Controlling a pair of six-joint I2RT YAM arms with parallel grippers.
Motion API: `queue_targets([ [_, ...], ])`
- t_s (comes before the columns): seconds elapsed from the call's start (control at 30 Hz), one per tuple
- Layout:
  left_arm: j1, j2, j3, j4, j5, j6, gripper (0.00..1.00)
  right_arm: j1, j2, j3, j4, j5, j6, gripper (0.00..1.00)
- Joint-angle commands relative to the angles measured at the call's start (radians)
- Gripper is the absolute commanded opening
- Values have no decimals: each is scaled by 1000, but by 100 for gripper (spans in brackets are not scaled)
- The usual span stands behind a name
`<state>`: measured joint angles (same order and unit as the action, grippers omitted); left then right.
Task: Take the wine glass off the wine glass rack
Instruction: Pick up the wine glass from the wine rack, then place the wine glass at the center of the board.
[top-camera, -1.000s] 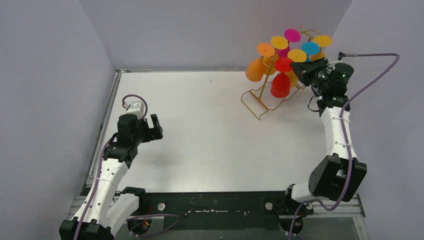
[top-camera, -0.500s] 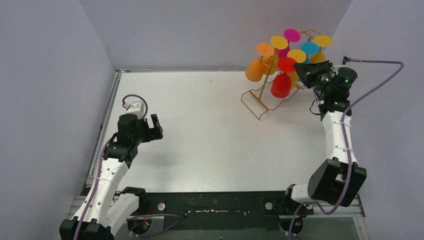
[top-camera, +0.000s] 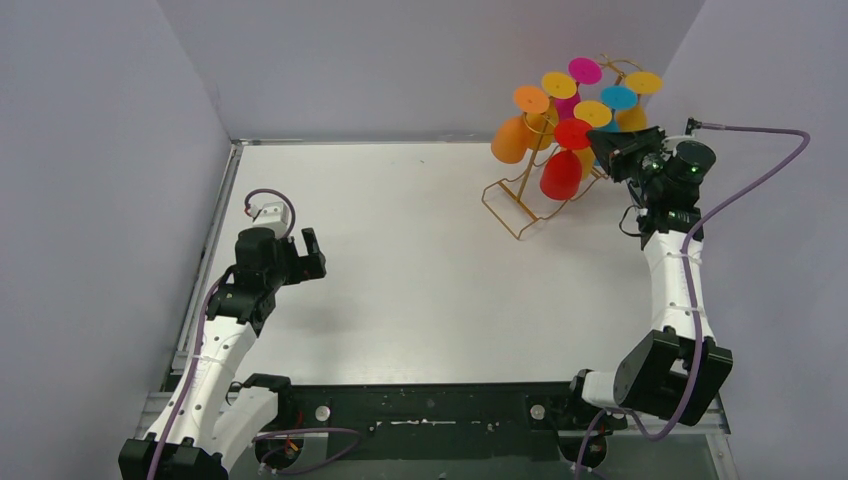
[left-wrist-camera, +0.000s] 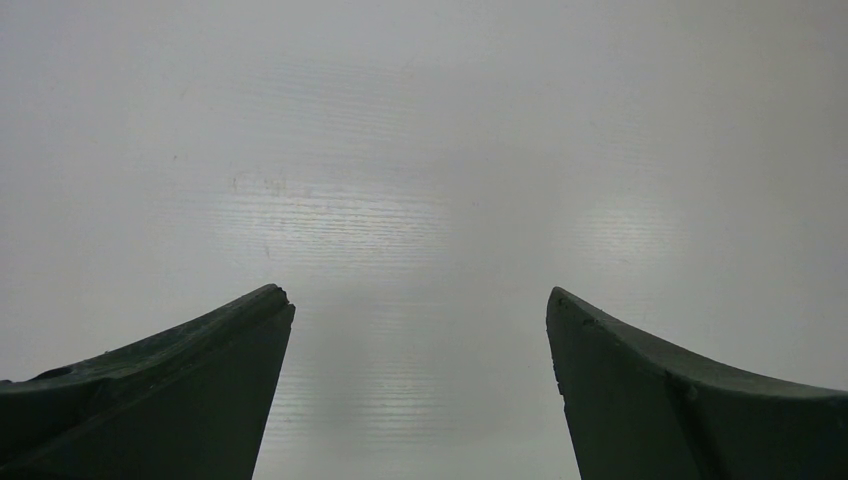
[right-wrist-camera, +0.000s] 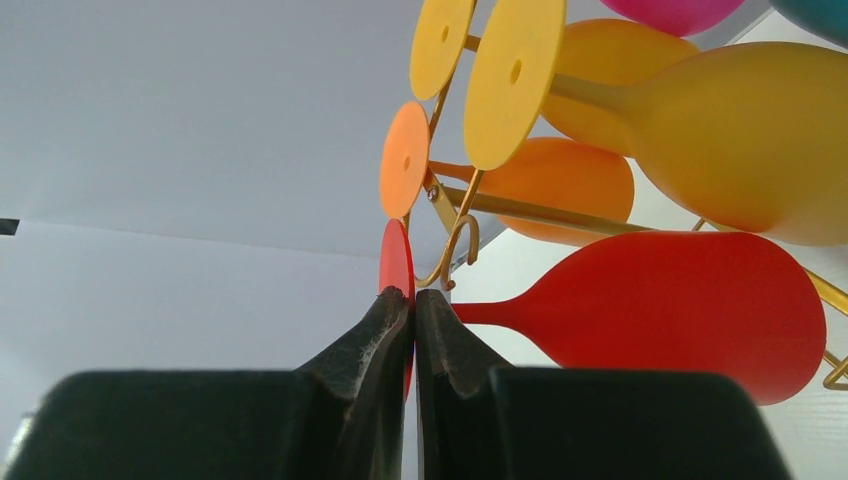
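Grasp made, lift remaining: right end effector (right-wrist-camera: 412, 296) clenched on red wine glass (right-wrist-camera: 680, 300), hanging on wine glass rack (right-wrist-camera: 510, 205); left end effector (left-wrist-camera: 420, 305) released.

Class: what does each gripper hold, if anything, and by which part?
The right gripper pinches the red wine glass by the edge of its round foot. The left gripper is open, holding nothing.
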<state>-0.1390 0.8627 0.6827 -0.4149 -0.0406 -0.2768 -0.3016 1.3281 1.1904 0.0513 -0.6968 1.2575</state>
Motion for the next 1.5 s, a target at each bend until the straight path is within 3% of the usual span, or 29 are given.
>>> queue_targets([
  [0.0, -4, -3, 19, 23, -14, 9, 97, -10, -61, 2, 24, -6, -17, 0],
  [0.23, -5, -6, 20, 22, -18, 6, 97, -11, -95, -3, -29, 0, -59, 0],
  [0.43, 1, -55, 37, -34, -163, -70, 97, -11, -139, -23, -91, -29, -109, 0],
  [0.63, 2, -133, 14, 14, -122, -111, 97, -3, -235, -47, -176, -40, -247, 0],
  [0.77, 2, -125, 30, 31, 2, -122, 97, 16, -304, -66, -256, -30, -377, 0],
  [0.93, 3, -110, 40, 92, 197, -131, 97, 74, -349, -134, -209, -92, -422, 0],
  [1.23, 1, -52, 48, 305, 611, -233, 92, 408, -346, -151, -236, 30, -604, 0],
  [1.47, -28, -18, 2, 521, 836, -329, 90, 608, -287, -152, -185, 53, -677, 0],
])
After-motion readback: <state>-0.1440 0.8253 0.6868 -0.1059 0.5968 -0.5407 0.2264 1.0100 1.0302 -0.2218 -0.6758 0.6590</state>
